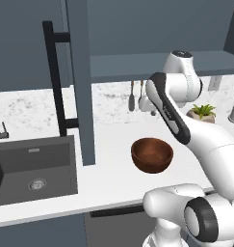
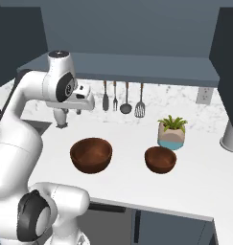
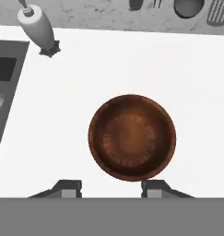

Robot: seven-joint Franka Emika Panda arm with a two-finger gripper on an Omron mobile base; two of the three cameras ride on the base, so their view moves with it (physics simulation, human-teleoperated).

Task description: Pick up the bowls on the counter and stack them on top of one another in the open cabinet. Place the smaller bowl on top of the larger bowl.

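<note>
two brown bowls sit on the counter [image 2: 194, 186]. the larger bowl [image 2: 91, 155] is right under my hand, on the white top, standing upright with its open side up. the smaller bowl [image 2: 160, 159] sits to its right, apart from it, just in front of a little plant pot [image 2: 171, 134].

my pincer [image 3: 111, 188] hangs above the larger bowl and looks straight down into it. my two finger tips [image 3: 69, 188] stand apart, with a gap between them, and nothing is in them. they do not touch the bowl. from up here the bowl is round and shiny, and its near rim sits between my tips.

the cabinet [image 1: 152, 65] is up on the wall behind the counter. its door [image 1: 80, 82] is swung open, and the long black handle [image 1: 56, 79] runs down it. the shelf inside is flat.

the dark sink [image 1: 34, 169] is set in the counter to the left of the larger bowl. some spoons and a fork [image 2: 115, 97] hang on the wall behind the bowls.
</note>
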